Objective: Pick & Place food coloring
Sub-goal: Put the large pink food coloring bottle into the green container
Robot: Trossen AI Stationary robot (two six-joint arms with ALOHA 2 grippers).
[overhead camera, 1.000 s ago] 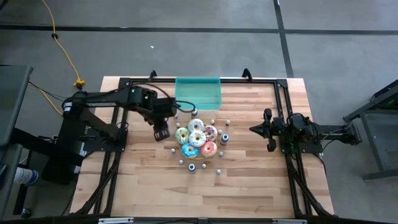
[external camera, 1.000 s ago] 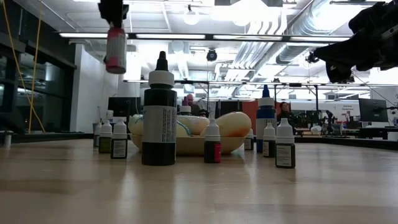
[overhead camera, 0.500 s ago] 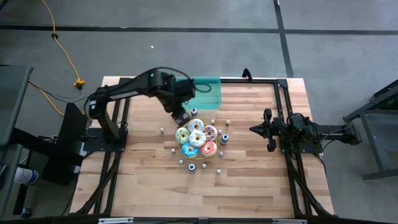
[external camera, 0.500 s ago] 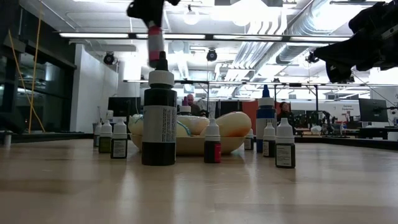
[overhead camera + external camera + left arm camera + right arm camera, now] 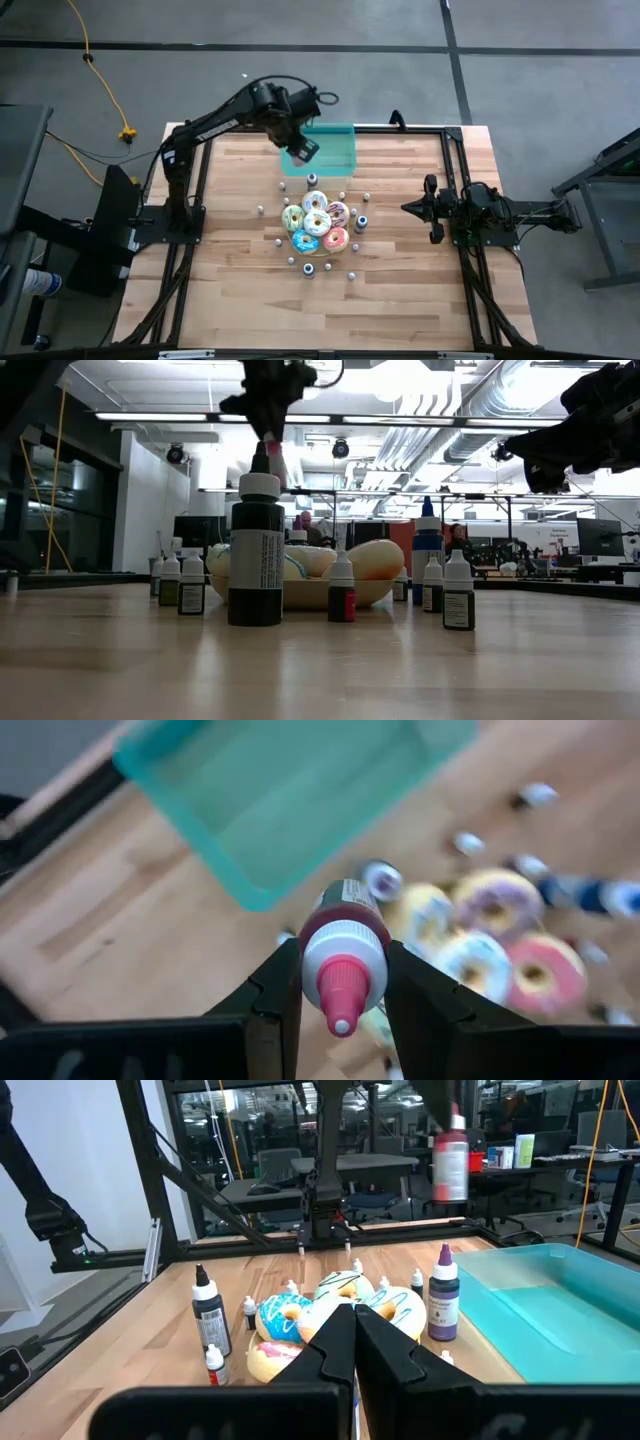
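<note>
Pink-capped small food coloring bottle (image 5: 343, 960) is being pinched by the left gripper (image 5: 340, 982), hanging over the near edge of the translucent teal rectangular tray (image 5: 335, 150); right gripper (image 5: 353, 1330) is being kept pressed together, well apart.

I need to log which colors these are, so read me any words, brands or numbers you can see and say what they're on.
No text can be read anywhere.
Tall black bottle: its pale label carries print, too small to read.
Small bottles: labels too small and blurred.
Pink-capped bottle in the left gripper: pale label, too blurred to read.
Teal tray: no markings visible.
</note>
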